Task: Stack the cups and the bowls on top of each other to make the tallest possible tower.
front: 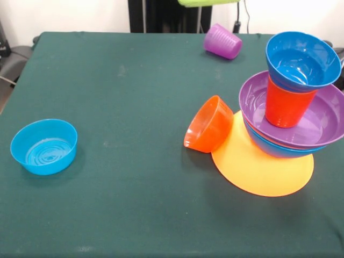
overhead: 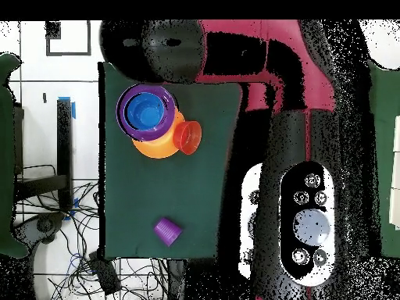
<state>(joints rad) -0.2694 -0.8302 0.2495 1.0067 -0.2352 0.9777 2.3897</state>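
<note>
The tower stands at the right. Its base is the orange-yellow plate. A blue bowl (front: 274,148) and a purple bowl (front: 325,124) (overhead: 126,109) sit on that. In the purple bowl stands an upright orange cup (front: 286,105), with a dark blue bowl (front: 301,60) (overhead: 146,111) tilted on top. A small orange bowl (front: 209,124) (overhead: 188,137) lies on its side against the base. A purple cup (front: 222,41) (overhead: 167,231) lies tipped at the far edge. Only the rim of a lime green piece (front: 207,2) shows at the top edge. The arm's black end (overhead: 168,43) hangs above the table edge, its gripper state hidden.
A light blue straight-sided bowl (front: 44,146) stands upright alone at the front view's left. The dark green table (front: 134,97) (overhead: 211,195) ends close behind the purple cup. In the overhead view the red and black arm (overhead: 305,94) covers one side of the table.
</note>
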